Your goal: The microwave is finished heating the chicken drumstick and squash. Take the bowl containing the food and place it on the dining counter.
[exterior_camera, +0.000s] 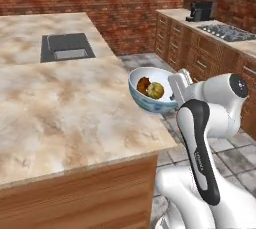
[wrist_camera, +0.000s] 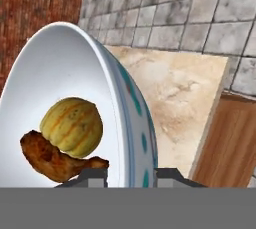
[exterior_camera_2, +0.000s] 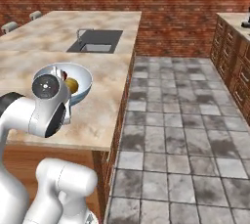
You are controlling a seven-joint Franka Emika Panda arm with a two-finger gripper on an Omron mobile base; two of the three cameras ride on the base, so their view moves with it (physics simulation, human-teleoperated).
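Two pieces of food, drumstick (wrist_camera: pixel 55 159) and squash (wrist_camera: pixel 72 125), ride inside the bowl (exterior_camera: pixel 150 90), whose rim the gripper (wrist_camera: pixel 131 174) pinches tight; it hangs over the tabletop near the edge, likely for setting down there.

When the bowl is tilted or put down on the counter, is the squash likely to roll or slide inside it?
Probably it rolls: the squash is rounded and lies loose on the smooth white inside of the bowl. The chicken drumstick touching it may hinder it slightly. The bowl seems tilted, with the gripper shut on its rim, so a level, gentle set-down looks wise.
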